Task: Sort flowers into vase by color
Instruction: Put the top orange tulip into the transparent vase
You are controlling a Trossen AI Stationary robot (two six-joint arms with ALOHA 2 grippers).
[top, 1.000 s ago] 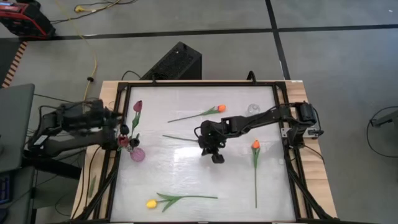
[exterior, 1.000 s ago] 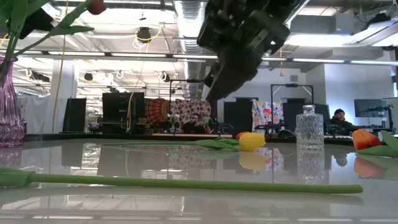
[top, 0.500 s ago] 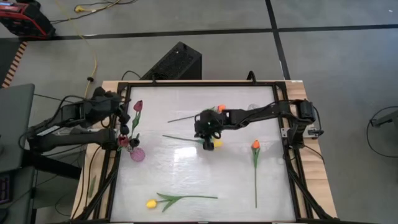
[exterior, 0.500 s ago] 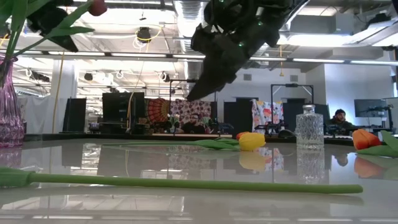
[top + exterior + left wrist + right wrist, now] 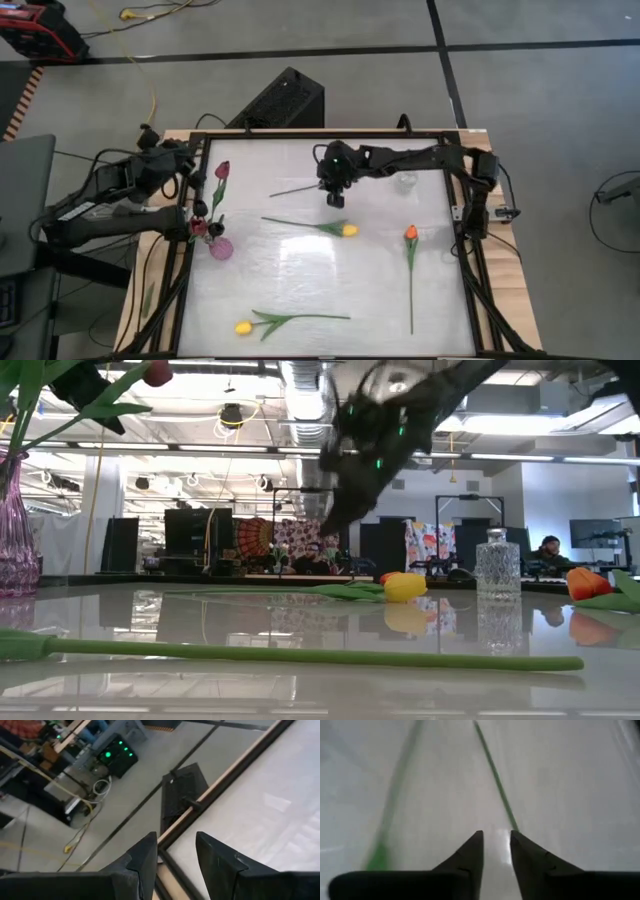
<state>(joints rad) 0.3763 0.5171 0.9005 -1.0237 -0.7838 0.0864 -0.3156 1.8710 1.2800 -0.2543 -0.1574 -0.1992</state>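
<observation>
On the table [image 5: 300, 290], one vase [image 5: 220, 248] stands at the left edge with a flower [image 5: 220, 172] in it; another vase [image 5: 406, 177] stands near the far right corner. Four flowers lie flat: one [image 5: 300, 187] far centre, partly under the right gripper [image 5: 335, 199], one [image 5: 318, 226] at the middle, one [image 5: 410, 270] right, one [image 5: 285, 320] near-left. The left gripper [image 5: 196, 160] sits apparently beyond the left edge

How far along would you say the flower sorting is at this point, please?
Done: one maroon tulip stands in the purple vase. In hand: nothing; the right gripper is over the orange tulip's stem near the far edge, holding nothing, and the left gripper waits by the vase. Left: two yellow tulips, an orange tulip and the far one lie on the table; the clear vase is empty.
</observation>
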